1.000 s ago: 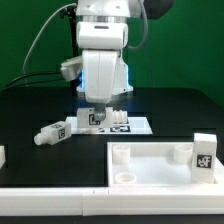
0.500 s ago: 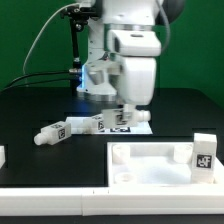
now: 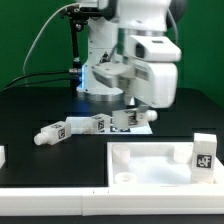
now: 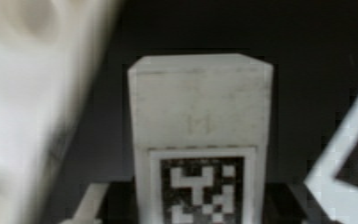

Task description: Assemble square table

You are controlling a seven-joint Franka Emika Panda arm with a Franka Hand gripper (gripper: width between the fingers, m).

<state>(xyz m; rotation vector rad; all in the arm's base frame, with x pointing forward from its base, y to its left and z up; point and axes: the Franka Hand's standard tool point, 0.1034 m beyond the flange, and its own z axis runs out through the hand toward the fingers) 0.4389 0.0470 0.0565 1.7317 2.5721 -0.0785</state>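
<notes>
My gripper [image 3: 130, 116] is shut on a short white tagged leg [image 3: 122, 119], held just above the table near the marker board [image 3: 143, 127]. In the wrist view that leg [image 4: 199, 120] fills the middle, its tag between my fingers [image 4: 105, 203], and the gripper [image 4: 202, 208] is clamped on its sides. Two more legs lie on the black table, one [image 3: 53, 133] further to the exterior view's left and one [image 3: 90, 124] beside the held leg. The square table panel [image 3: 150, 150], white with a raised rim, lies in front, with a tagged leg [image 3: 203, 152] standing upright at its right end.
A white border strip [image 3: 60, 190] runs along the front edge of the table. A small white piece [image 3: 2, 155] shows at the exterior view's left edge. The arm's base and cables [image 3: 85, 60] stand behind the marker board.
The arm has swung to the exterior view's right, carrying the held leg with it. That uncovered the second leg lying on the table.
</notes>
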